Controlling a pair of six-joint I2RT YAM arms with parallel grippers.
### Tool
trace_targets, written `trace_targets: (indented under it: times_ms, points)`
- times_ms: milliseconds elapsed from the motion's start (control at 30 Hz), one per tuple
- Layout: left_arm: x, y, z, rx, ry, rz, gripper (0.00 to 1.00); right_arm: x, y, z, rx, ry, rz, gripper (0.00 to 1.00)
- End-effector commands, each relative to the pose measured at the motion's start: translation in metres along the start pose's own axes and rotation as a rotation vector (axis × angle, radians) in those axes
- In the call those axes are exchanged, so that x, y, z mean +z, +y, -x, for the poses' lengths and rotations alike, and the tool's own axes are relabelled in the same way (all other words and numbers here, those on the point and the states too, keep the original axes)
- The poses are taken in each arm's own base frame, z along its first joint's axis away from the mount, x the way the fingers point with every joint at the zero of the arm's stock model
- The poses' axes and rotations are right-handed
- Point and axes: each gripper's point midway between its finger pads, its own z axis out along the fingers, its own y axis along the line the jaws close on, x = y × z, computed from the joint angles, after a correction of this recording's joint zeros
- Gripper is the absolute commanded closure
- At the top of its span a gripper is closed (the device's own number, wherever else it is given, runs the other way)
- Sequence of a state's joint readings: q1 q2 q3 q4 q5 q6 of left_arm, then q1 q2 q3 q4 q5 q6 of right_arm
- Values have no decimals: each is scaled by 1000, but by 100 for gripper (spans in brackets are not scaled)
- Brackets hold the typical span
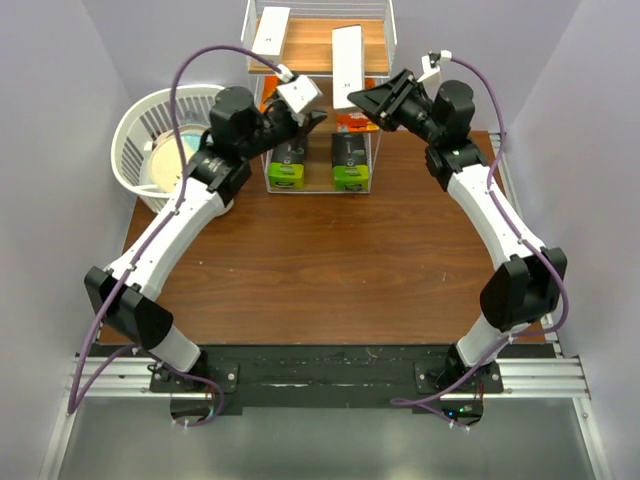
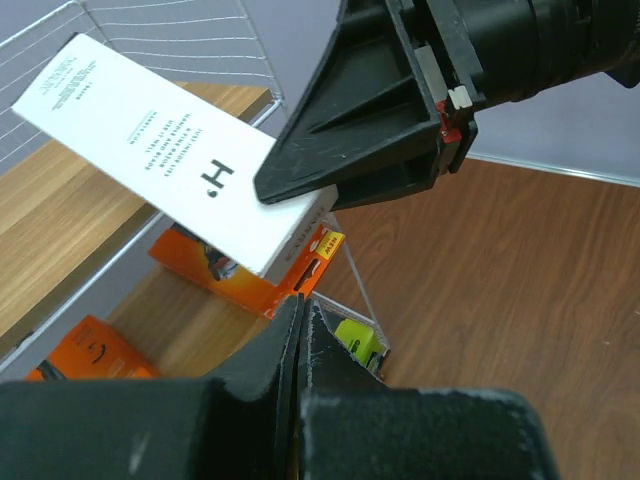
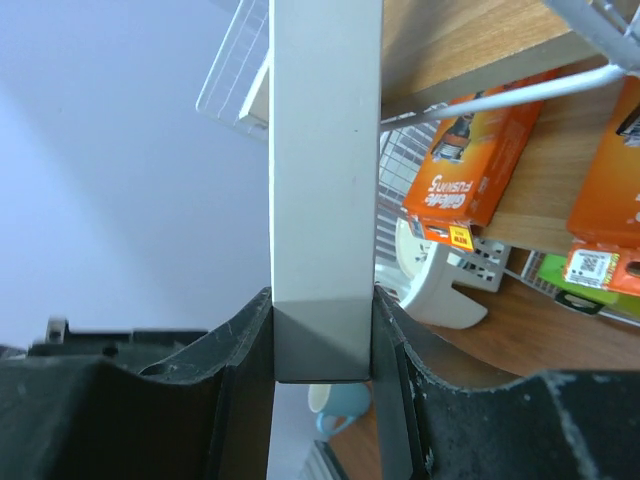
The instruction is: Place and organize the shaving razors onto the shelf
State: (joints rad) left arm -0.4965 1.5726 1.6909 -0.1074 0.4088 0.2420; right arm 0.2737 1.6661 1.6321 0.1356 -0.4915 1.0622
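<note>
The left arm point(image 1: 170, 235) and right arm point(image 1: 495, 215) are wearing smooth white shells between bulky black joint housings. A purple cable point(image 1: 177, 100) is running along the left one, and a second purple cable point(image 1: 496, 105) is trailing down the right. The left gripper point(image 2: 300, 310) is showing matte black, scuffed, wedge-shaped fingers. The right gripper point(image 1: 358, 97) is black too, carrying a small red tab point(image 2: 445, 125) beside a white piece. Both bases are sitting bolted to a black plate point(image 1: 320, 375) on silver rails point(image 1: 545, 375).
</note>
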Motion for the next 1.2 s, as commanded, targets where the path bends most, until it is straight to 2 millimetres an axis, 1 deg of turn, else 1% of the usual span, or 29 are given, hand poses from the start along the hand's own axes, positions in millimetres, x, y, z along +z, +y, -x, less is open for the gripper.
trace_targets:
  times_ms: [0,100,167,233,267,333,367,400,433,467,500,533,567,600,667,700,733,767,800,833,867,900,933,1000,1067,1100,1133,1167]
  points:
    - [8,10,28,69,-71,31,100,1,24,33,65,-106,21,76]
    - [17,9,23,50,-76,23,100,4,14,42,88,-129,-15,75]
    - [21,9,22,45,-82,27,100,5,13,50,96,-146,-21,75]
    - [26,12,15,40,-69,43,100,6,9,56,95,-160,-31,74]
    - [29,17,22,54,-100,62,100,8,6,60,91,-165,-38,73]
    - [36,21,20,58,-103,75,100,10,-1,63,94,-172,-63,69]
    - [42,23,15,56,-97,76,100,11,-3,64,99,-170,-73,69]
    - [45,25,21,60,-113,77,100,11,-4,66,99,-174,-75,68]
    - [47,26,21,58,-114,81,100,11,-4,70,99,-180,-77,67]
    - [53,27,16,51,-111,79,100,11,-4,71,105,-184,-84,58]
    - [54,28,22,44,-125,83,100,11,-7,73,124,-186,-94,52]
    - [57,28,22,38,-129,82,100,10,-9,75,133,-193,-103,47]
    - [62,28,19,31,-127,78,100,9,-14,75,148,-195,-129,39]
    - [63,29,25,35,-142,78,100,8,-17,75,158,-195,-137,37]
    - [71,26,23,37,-150,65,100,4,-25,76,185,-196,-172,30]
    - [73,27,29,44,-166,66,100,2,-26,76,200,-200,-180,26]
    - [76,26,30,46,-173,64,100,-1,-24,78,203,-203,-181,25]
    - [80,26,29,48,-182,63,100,-3,-28,76,207,-201,-190,24]
    - [81,28,36,47,-202,64,100,-5,-29,76,209,-202,-191,23]
    - [83,25,39,48,-216,53,100,-8,-23,77,202,-203,-182,22]
    - [87,24,40,53,-229,49,100,-10,-24,75,202,-200,-183,22]
    - [87,24,47,58,-247,52,100,-12,-21,75,198,-195,-175,21]
    - [89,23,50,57,-257,66,100,-16,-14,76,187,-198,-161,21]
    - [90,26,57,62,-285,95,100,-18,-9,76,175,-200,-138,20]
    - [90,37,61,52,-296,180,100,-21,1,78,162,-206,-110,19]
    - [89,42,62,46,-298,218,100,-21,2,79,158,-208,-105,19]
    - [87,53,60,36,-286,297,100,-21,3,79,154,-208,-101,19]
    - [86,60,59,33,-284,338,100,-21,3,79,153,-207,-100,19]
